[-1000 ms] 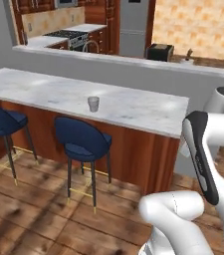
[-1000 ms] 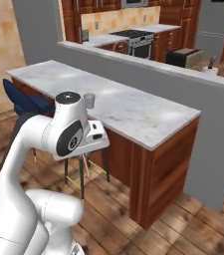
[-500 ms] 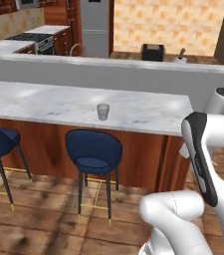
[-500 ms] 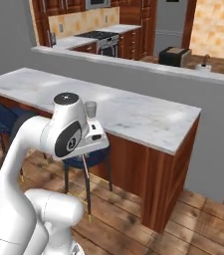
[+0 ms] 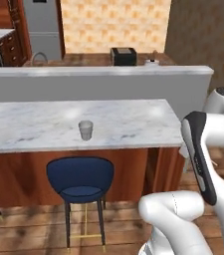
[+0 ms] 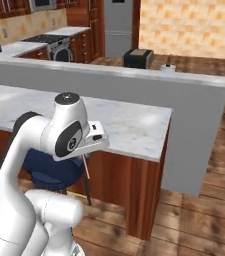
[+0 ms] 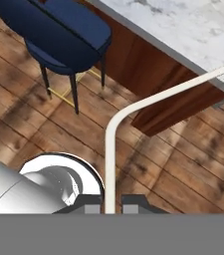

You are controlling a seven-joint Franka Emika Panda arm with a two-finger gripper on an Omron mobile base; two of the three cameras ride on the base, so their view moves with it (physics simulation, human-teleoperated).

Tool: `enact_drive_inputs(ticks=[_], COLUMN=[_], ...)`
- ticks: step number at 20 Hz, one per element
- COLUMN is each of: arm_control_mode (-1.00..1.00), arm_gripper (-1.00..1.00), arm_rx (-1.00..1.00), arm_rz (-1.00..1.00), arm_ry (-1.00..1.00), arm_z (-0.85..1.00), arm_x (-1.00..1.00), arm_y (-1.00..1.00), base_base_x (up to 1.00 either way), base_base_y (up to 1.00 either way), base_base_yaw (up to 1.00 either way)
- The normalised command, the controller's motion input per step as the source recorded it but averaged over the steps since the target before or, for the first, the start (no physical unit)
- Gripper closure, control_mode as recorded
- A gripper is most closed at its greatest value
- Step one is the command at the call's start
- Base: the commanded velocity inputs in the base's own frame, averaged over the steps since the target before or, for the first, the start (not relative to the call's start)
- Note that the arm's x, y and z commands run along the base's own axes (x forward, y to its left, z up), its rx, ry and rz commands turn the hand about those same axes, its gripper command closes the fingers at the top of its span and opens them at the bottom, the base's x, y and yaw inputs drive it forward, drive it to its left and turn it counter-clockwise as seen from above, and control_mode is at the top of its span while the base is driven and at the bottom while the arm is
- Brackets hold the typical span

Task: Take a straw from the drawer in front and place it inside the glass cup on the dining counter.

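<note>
The glass cup [image 5: 85,130] is a small clear tumbler standing upright on the white marble dining counter [image 5: 29,129], towards its front edge. In the hand view my gripper [image 7: 110,208] is shut on the straw [image 7: 109,149], which rises whitish from between the fingertips and bends off to the right towards the counter's corner. From the right base view, a pinkish-red end of the straw [image 6: 86,167] hangs below my hand, which is held in front of the counter [image 6: 134,127] near its right end. The cup stands well left of my hand.
A blue stool [image 5: 80,178] stands under the counter below the cup. A raised grey ledge [image 5: 98,79] backs the counter. The counter's wooden end panel [image 6: 146,195] is close on my right, with wooden floor [image 6: 199,210] beyond. A black toaster [image 5: 123,56] sits on the far kitchen top.
The base has driven and turned, so the whole scene has shifted: the counter's right end and the cup are nearer and more square-on. My gripper has stayed shut on the straw.
</note>
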Motion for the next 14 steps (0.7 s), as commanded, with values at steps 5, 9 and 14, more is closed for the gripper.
enact_drive_inputs(ticks=[5, 9, 14], arm_control_mode=[1.0, 1.0, 1.0], arm_gripper=[1.0, 1.0, 1.0], arm_rx=[0.0, 0.0, 0.0], arm_rz=[0.0, 0.0, 0.0], arm_ry=[0.0, 0.0, 0.0], arm_z=[0.0, 0.0, 0.0], arm_x=[0.0, 0.0, 0.0], arm_y=[0.0, 0.0, 0.0], base_base_x=[0.49, 0.44, 0.57], base_base_y=[0.59, 0.75, 0.67], base_base_yaw=[-0.37, -0.36, -0.31])
